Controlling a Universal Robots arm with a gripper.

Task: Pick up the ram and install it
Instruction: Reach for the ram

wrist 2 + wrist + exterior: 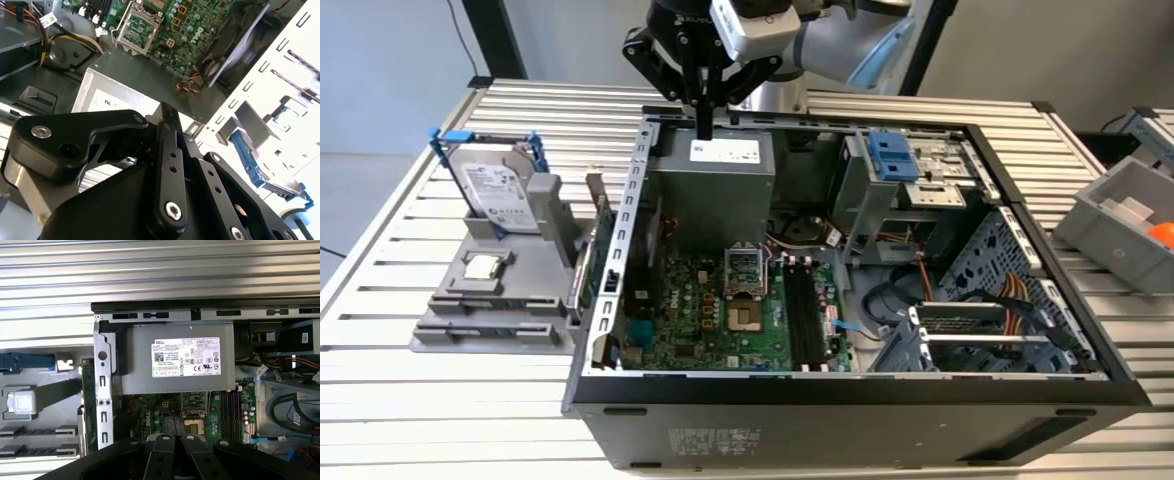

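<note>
Drive [500, 190] in a blue frame stands on the grey holder [454, 325] on the exterior view's left, with a chip [486, 266] lying near it. Next comes the ram [579, 272], a thin green stick on its edge, just beside a bigger green card [603, 250]. Then the open case [854, 400]. The claw [706, 133] hangs over its silver box [707, 190], pinched closed, holding nothing, well apart from the ram. A grey bin [1107, 215] sits on the exterior view's right. All rest on a table [454, 420] of silver slats; the floor [354, 190] is grey.
</note>
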